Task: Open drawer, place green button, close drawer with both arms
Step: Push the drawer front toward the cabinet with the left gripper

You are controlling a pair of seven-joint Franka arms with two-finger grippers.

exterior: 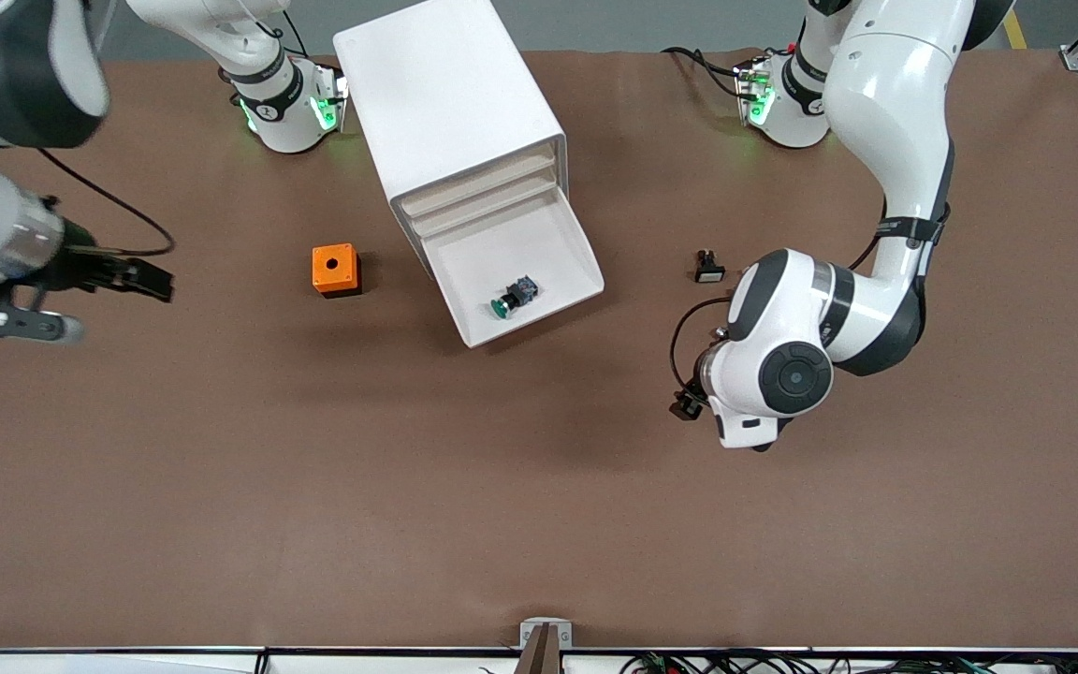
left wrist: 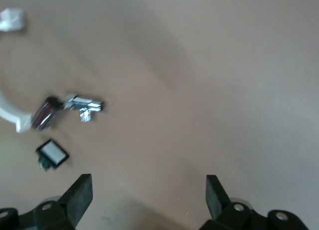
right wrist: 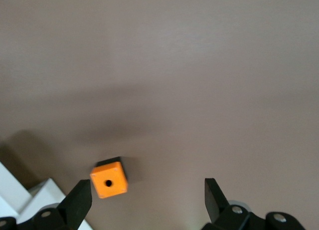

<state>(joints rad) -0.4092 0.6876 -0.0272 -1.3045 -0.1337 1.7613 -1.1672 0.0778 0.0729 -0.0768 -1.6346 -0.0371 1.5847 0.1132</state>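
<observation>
**Button in the open drawer; closing push still to come**

Lying on its side in the pulled-out drawer (exterior: 539, 245), just above centre of the front view: the button (exterior: 514, 297), green cap toward the drawer's left side, bluish block toward its right side. Long axis roughly across the drawer's own sliding line, which slants from the cabinet in the upper middle down toward the frame's centre.

Deciding relation, as a judgement: drawer front faces the lower part of the frame, so a closing push has to come from below it, up along that slant.

Right gripper (exterior: 141, 276) at the frame's left edge, level with the drawer, fingers spread and empty; orange box (exterior: 335, 270) between it and the drawer. Left gripper (left wrist: 148, 190) in the lower right, under its own wrist, fingers likewise apart and empty, above bare table (exterior: 539, 505) near a small white-faced part (exterior: 709, 267). Left probably a little closer to the drawer front.
</observation>
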